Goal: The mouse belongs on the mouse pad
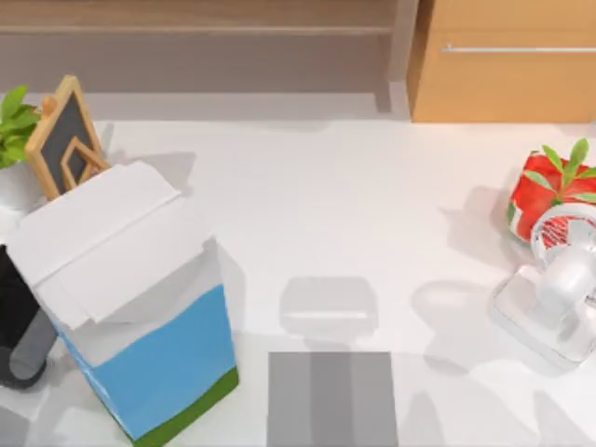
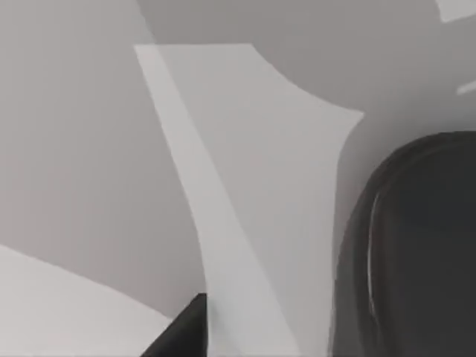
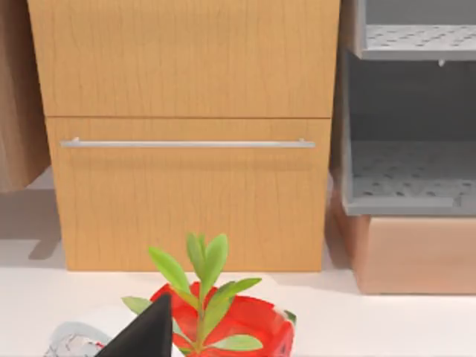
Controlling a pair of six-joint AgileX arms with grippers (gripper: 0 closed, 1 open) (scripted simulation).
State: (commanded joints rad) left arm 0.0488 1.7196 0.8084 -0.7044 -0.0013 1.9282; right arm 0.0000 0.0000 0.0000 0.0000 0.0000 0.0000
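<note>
**A:** Start at the near edge. Where is the mouse pad (image 1: 332, 399)?

**B:** At six o'clock on the table (image 1: 372, 186), flat, with its darker band running down the middle. Towards eight o'clock the blue, white and green carton (image 1: 130, 307) stands close beside it.

**A:** And the mouse?

**B:** The left wrist view has a dark rounded body (image 2: 416, 253) just beside a white face of the carton. It looks like the mouse, though I cannot be sure. It is off the pad.

**A:** And the arms?

**B:** The left arm (image 1: 20, 326) sits at nine o'clock, behind the carton. The left gripper (image 2: 186, 332) is close to that white face, and I cannot tell whether the claw is open or closed. A white desk fan is at four o'clock. I cannot tell for the right gripper (image 3: 145, 335) either.

**A:** Farther back?

**B:** A red pot with a green plant (image 1: 549, 191) is at three o'clock, just beyond the white fan. A small chalkboard (image 1: 65, 140) leans at ten o'clock beside another plant (image 1: 14, 121). Behind the table at one o'clock is a wooden drawer cabinet (image 1: 503, 74).
</note>
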